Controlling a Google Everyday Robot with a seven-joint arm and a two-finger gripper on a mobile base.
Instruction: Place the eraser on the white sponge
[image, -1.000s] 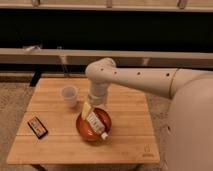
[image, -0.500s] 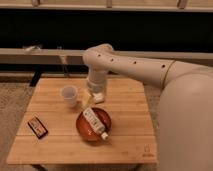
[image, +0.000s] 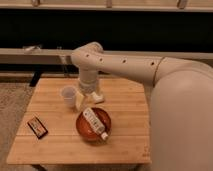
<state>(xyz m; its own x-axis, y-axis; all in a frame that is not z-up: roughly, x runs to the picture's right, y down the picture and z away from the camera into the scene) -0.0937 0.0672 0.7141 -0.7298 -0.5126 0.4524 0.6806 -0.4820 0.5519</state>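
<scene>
Plainly, the eraser (image: 37, 126) lay near the table's (image: 125, 145) front-left corner, long axis slanting back-left to front-right, well apart from the gripper (image: 84, 99), which hung beside the white sponge (image: 97, 98), open.

Pale wooden slatted table (image: 125, 145), carrying:
- small flat reddish eraser with black edging (image: 37, 126), front left, well apart from the rest
- white cup (image: 68, 95), upright
- pincer (image: 83, 100), raised, just beside the cup, between it and the small white sponge block (image: 97, 98)
- round red-orange bowl (image: 84, 131), holding a white labelled tube (image: 94, 121)
</scene>
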